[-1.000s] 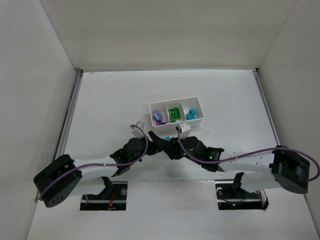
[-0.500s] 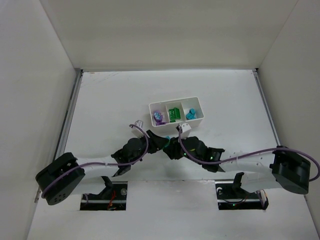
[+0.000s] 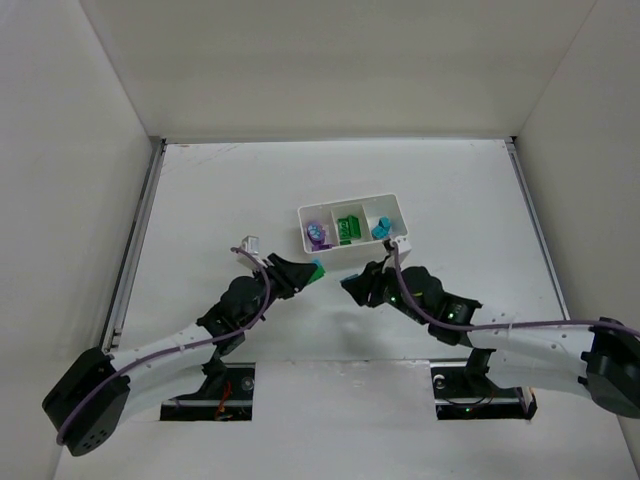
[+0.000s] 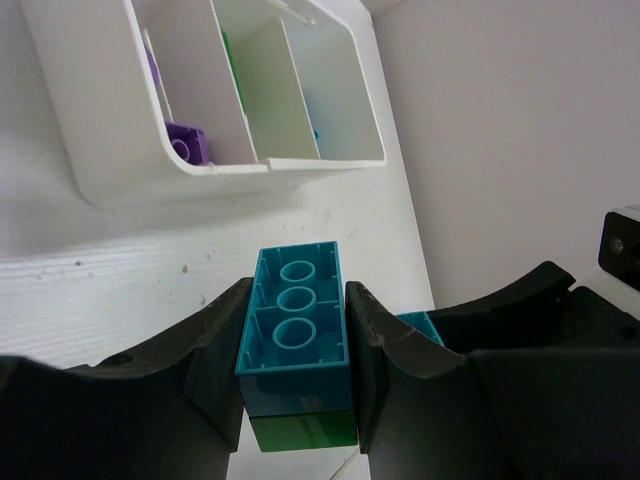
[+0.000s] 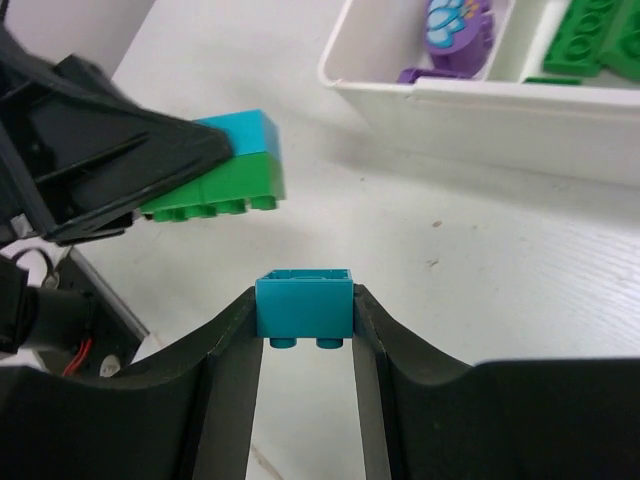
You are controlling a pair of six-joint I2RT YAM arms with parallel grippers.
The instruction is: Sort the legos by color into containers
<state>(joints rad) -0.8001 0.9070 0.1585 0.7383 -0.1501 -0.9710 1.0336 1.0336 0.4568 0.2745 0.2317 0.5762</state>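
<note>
Beside the part-filled tray (image 5: 500, 125), my left gripper (image 4: 296, 340) clamps a teal-green stack (image 5: 225, 165), my right gripper (image 5: 304, 320) a teal brick (image 5: 303, 300), both unsorted

White table (image 3: 450, 190), white walls (image 3: 330, 60)
Table spreads beneath the left gripper (image 3: 312, 270); dark specks (image 4: 76, 265) mark it just ahead of that gripper; a metal rail (image 3: 135, 240) runs well to its left; walls stand far beyond; two cutouts (image 3: 208, 388) lie behind.
</note>
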